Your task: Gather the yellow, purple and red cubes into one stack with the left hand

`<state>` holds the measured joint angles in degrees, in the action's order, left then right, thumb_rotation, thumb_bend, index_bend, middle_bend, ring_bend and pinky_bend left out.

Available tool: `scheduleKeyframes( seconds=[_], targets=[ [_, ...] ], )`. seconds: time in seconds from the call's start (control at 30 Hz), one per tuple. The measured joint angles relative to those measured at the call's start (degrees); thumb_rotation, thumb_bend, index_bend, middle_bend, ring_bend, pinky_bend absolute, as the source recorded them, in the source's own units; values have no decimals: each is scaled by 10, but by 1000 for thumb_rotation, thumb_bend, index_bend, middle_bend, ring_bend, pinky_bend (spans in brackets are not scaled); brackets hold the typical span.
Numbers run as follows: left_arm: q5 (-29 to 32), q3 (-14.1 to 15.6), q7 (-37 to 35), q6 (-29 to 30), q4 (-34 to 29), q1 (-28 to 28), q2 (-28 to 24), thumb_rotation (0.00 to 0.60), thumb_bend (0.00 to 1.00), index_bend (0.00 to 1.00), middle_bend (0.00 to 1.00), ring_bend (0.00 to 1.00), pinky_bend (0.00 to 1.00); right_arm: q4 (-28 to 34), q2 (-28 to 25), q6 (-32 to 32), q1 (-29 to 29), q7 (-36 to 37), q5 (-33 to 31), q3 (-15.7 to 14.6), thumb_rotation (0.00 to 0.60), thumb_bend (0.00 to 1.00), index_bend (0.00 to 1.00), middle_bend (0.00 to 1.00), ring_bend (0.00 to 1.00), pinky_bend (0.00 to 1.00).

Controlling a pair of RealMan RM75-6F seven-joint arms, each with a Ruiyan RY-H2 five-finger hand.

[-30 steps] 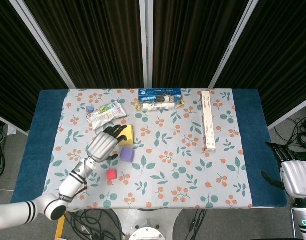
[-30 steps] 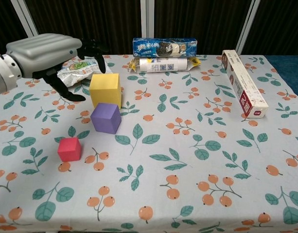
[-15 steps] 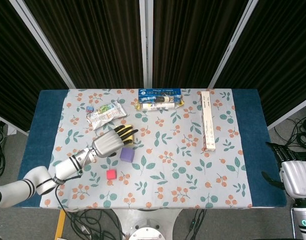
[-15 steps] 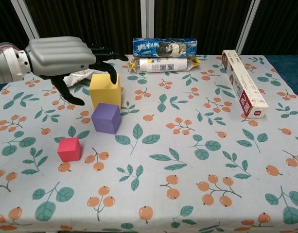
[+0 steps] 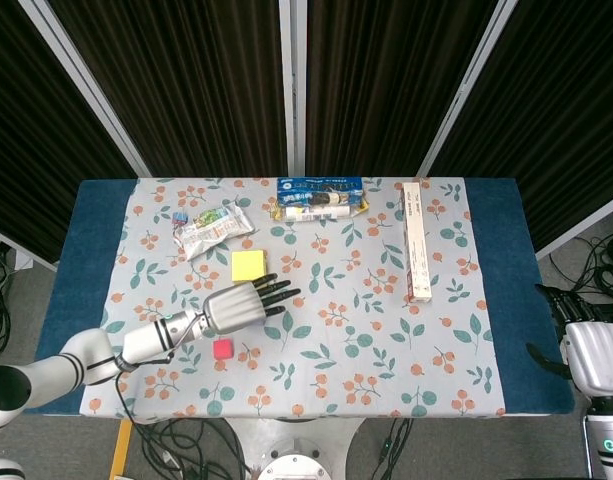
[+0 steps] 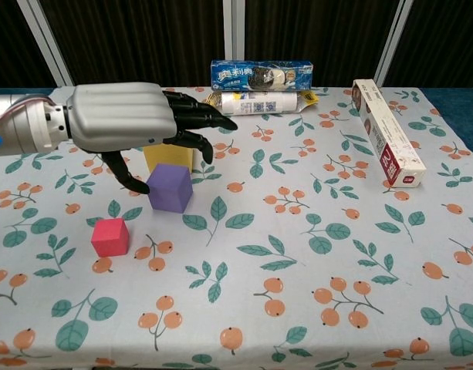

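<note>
Shifted from the yellow cube (image 6: 167, 157), the left hand (image 6: 132, 121) hovers spread over the purple cube (image 6: 170, 187).

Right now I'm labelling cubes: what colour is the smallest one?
Red; the smallest cube shows best in the chest view, in front of the purple cube.
</note>
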<state>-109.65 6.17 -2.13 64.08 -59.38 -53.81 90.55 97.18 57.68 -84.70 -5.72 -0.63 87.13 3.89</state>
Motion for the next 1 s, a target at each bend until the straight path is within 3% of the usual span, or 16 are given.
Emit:
scheduleKeyframes(
  seconds=[0.43,1.0],
  targets=[
    [70,-37,58,-64,-17,-6,51,600,122,330,8,51,165,-6,0,-2,2,9,2,-1,600,123,135,185,175,280],
    [97,-42,73,-89,18,-15,74,600,119,330,8,52,163,-10,-1,-10,9,14,4,-3,600,124,135,185,175,276]
  ],
)
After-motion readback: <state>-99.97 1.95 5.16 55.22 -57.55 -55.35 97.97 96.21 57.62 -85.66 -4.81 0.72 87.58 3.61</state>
